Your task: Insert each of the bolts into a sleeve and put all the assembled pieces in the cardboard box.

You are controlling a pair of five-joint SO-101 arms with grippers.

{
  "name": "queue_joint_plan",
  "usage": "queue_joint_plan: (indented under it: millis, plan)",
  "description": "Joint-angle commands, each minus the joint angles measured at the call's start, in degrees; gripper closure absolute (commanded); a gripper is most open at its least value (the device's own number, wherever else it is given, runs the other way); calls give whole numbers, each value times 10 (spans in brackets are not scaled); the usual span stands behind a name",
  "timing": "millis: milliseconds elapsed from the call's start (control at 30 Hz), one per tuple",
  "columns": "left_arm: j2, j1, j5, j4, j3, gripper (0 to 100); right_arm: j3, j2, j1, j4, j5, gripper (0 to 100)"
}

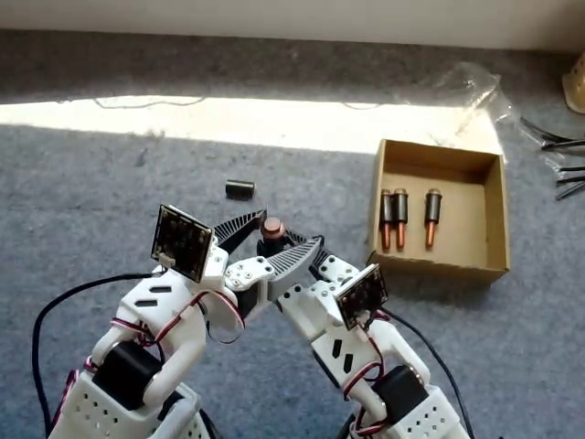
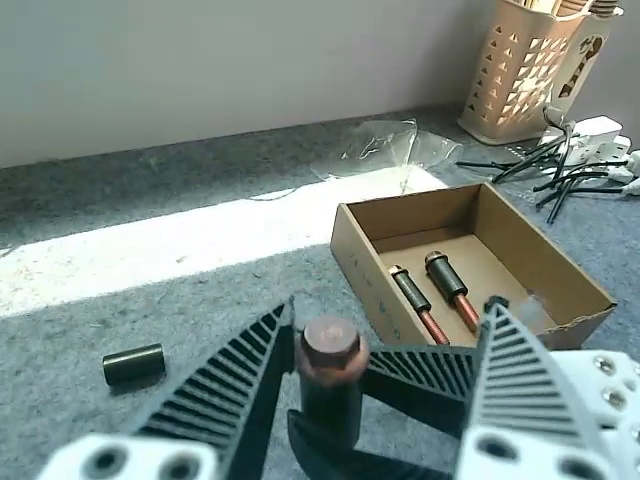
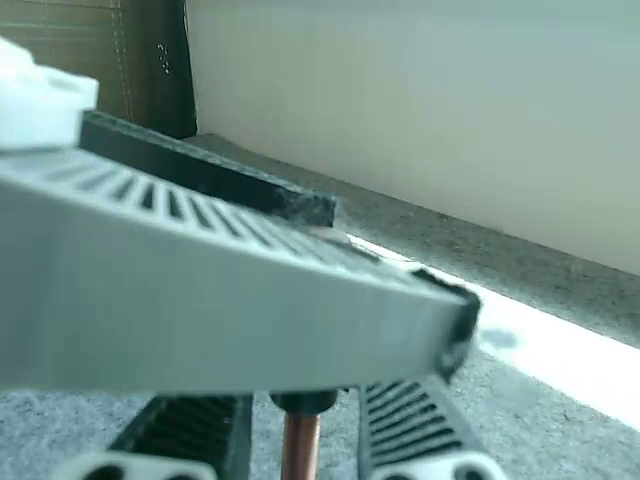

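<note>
right tool (image 3: 400,265): closed, as far as I can judge, on the dark sleeve part of the assembled piece (image 2: 330,362); in its own wrist view the near finger hides the contact itself
held piece: upright, with the copper head on top, the sleeve just under the head and the bare shank sticking out below; it is near the left wall of the cardboard box (image 1: 437,266) but not over the box; I cannot tell whether the shank tip touches the bench (image 1: 110,183)
left tool (image 2: 390,325): spread wide around the same piece; one finger (image 2: 240,385) is just beside the sleeve and the other is well apart from it; the right wrist view shows a gap on each side of the shank, so I judge this tool carries nothing
key relation: the box lies sideways from the piece, on the right arm's side, so the right arm is the nearer one; the piece's long axis is vertical, while the three finished pieces (image 1: 400,218) in the box lie flat with their heads toward its far wall
arm pose: both arms are folded forward and angled inward; the wrists meet just off the box's left wall
next move, a judgement: the right arm should carry the piece over the box's left wall; the shank should be lowered or tipped so it does not catch the rim
loose sleeve (image 1: 239,189): lies on its side on the bench; it is farther from the box than the tools and well apart from its left wall
</note>
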State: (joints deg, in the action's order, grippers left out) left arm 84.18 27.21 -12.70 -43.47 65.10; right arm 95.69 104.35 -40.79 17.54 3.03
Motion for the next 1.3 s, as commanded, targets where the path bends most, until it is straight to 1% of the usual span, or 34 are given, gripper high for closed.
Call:
queue_joint_plan:
  millis: [0, 100, 167, 300, 367, 567, 633, 733, 867, 933, 1067, 1133, 1267]
  plan:
    - [7, -33, -3, -2, -7, 705, 82, 9, -6, 0, -1, 993]
    - [7, -75, -6, -1, -10, 706, 82, 9, -5, 0, -1, 993]
    - [7, -94, -6, 16, -10, 708, 82, 9, -4, 0, -1, 993]
    - [15, -102, -6, 36, -10, 708, 82, 9, -3, 0, -1, 993]
    - [45, -101, -6, 35, -8, 708, 83, 9, -3, 0, -1, 993]
    - [197, -102, -4, 24, 20, 709, 83, 9, -1, 1, -1, 993]
    - [216, -106, -4, 23, 34, 713, 83, 9, 2, 3, -1, 993]
    - [200, -145, -4, 25, 47, 774, 83, 9, 31, 5, -2, 993]
    - [196, -219, -4, 25, 63, 896, 68, 9, 63, 42, -2, 993]
    - [196, -256, -4, 25, 74, 938, 44, 9, 80, 62, -2, 993]
    - [196, -317, -4, 25, 105, 958, 8, 9, 136, 94, -2, 993]
    - [196, -328, -4, 25, 128, 960, -7, 9, 175, 95, -1, 993]
    - [196, -331, -4, 26, 172, 962, -37, 8, 266, 97, 44, 993]
